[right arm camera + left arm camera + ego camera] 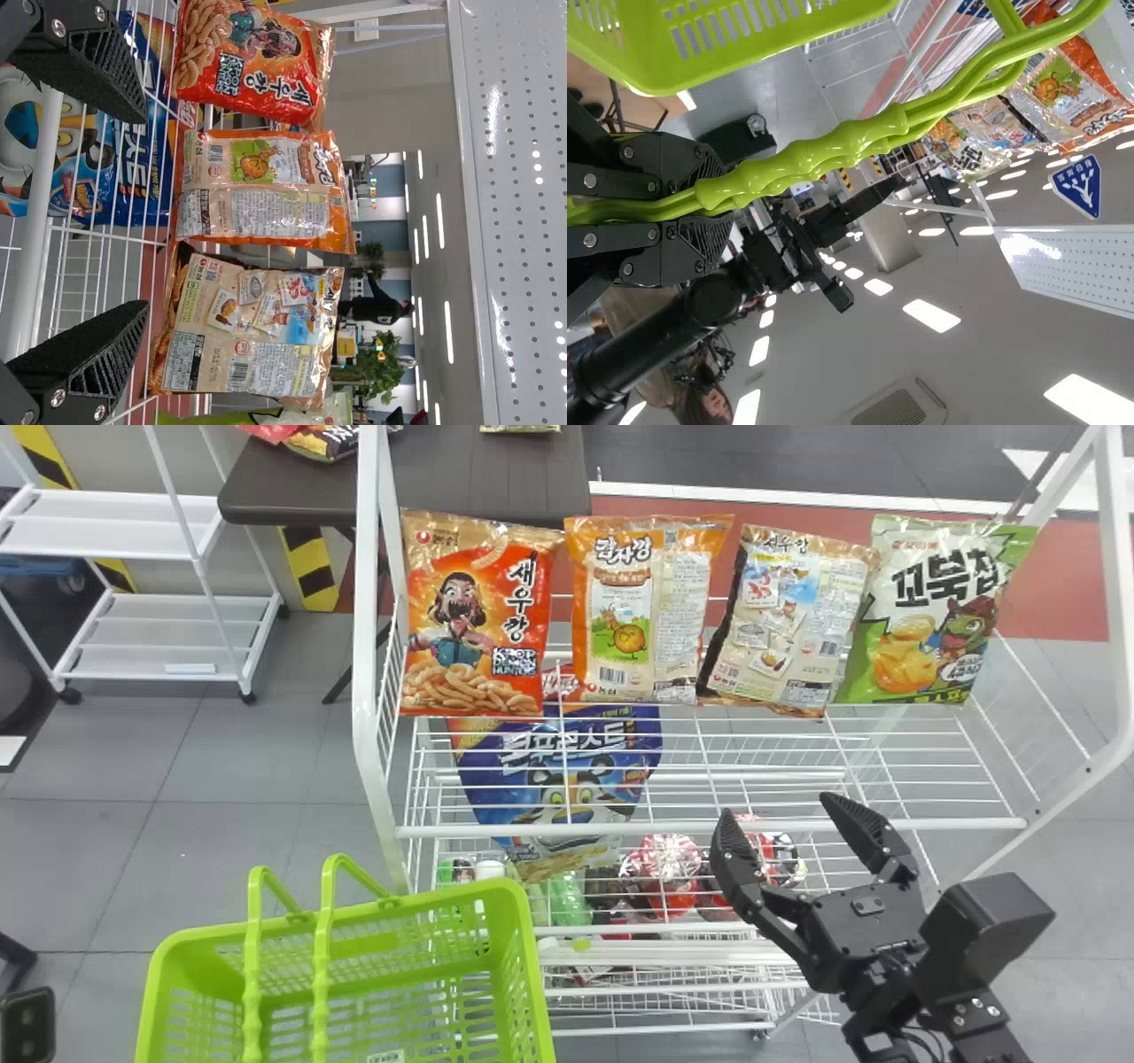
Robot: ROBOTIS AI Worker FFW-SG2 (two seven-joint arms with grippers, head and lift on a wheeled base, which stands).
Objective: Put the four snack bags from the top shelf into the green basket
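The green basket (523, 957) looks smooth, glossy plastic; the snack bags (642, 611) are shiny, crinkled film; the wire shelf (709, 828) is perhaps painted metal.

Lime-green basket (443, 899), white rack (364, 646)

Bright ceiling lights (932, 315) glow in rows.

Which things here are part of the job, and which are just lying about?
Job:
- red bag, orange bag, beige bag, green bag on the top shelf
- green basket
- left gripper, right gripper

Lying about:
- blue bag below
- packs on the dark table
- white rack
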